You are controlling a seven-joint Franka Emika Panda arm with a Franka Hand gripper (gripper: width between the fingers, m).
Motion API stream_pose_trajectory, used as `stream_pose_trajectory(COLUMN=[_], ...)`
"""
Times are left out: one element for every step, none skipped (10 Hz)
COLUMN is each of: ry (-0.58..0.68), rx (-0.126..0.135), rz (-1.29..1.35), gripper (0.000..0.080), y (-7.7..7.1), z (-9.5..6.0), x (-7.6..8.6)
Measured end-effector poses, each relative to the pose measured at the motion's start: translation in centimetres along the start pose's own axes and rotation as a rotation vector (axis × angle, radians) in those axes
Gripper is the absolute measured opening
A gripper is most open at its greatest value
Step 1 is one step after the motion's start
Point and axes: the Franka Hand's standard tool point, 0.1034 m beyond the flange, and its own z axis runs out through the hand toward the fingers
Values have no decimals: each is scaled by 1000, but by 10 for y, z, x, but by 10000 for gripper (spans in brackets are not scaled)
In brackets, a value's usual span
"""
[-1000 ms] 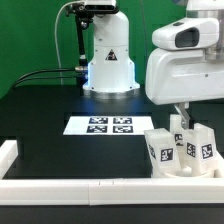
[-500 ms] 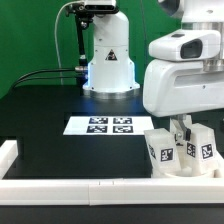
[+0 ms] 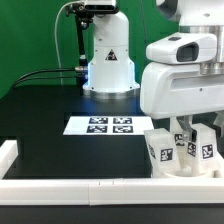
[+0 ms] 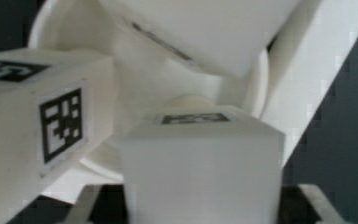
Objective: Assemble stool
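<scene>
We see the gripper [image 3: 187,127] low over the stool parts at the exterior view's right, near the front border rail [image 3: 100,187]. Its fingers [image 3: 181,124] reach down among the upright white legs [image 3: 161,152], which stand on the round seat [image 3: 180,170]; we cannot tell whether they are spread or clamped on anything. The marker board [image 3: 100,125] lies flat on the black table [image 3: 45,115], to the left of the stool parts. In the wrist view, two tagged legs [image 4: 194,165] fill the frame, very close.
</scene>
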Motion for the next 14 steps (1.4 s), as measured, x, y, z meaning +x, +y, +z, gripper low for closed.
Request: stream_pose_trajectory(ry=[-6, -12, -11, -11, -13, -17, -20, -21, -23, -32, -54, -68, -83, -99], rx=[4, 5, 5, 5, 19, 26, 26, 26, 27, 40, 64, 75, 83, 107], rz=[138, 258, 360, 558, 727, 837, 906, 961, 1018, 1142, 1309, 1505, 1708, 1863], gripper=[333, 333, 334, 334, 334, 334, 334, 334, 334, 334, 334, 334, 334, 334], y=[-1, -2, -2, -5, -5, -4, -4, -4, -5, -3, 2, 3, 3, 3], z=[-1, -3, -4, -4, -4, -4, -3, -2, -2, -3, -6, -7, -6, -4], x=[0, 2, 3, 3, 3, 2, 2, 2, 2, 2, 4, 5, 5, 6])
